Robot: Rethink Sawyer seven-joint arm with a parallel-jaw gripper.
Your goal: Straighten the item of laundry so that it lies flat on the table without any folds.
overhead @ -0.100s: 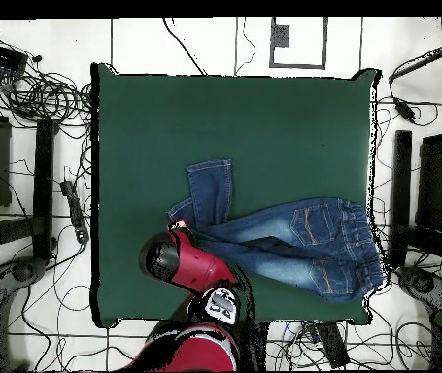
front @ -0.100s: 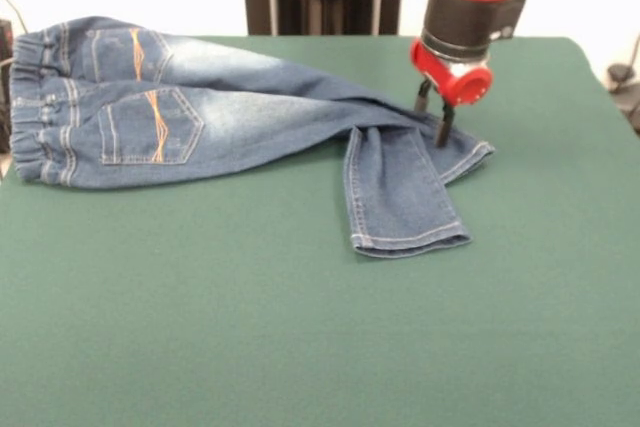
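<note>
Jeans spread on the desk, folded at one leg.
The waistband is laid at the desk's edge; one leg end is turned back toward the desk's middle, and the gripper is placed on the other leg end.

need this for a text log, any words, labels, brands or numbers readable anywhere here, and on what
None: no readable text in either view.
The jeans show only orange stitching on the back pockets, no legible label.
The pincer and the red arm carry no legible marking; a pale patch on the arm in the overhead view is too blurred to read.
The table is plain green.
</note>
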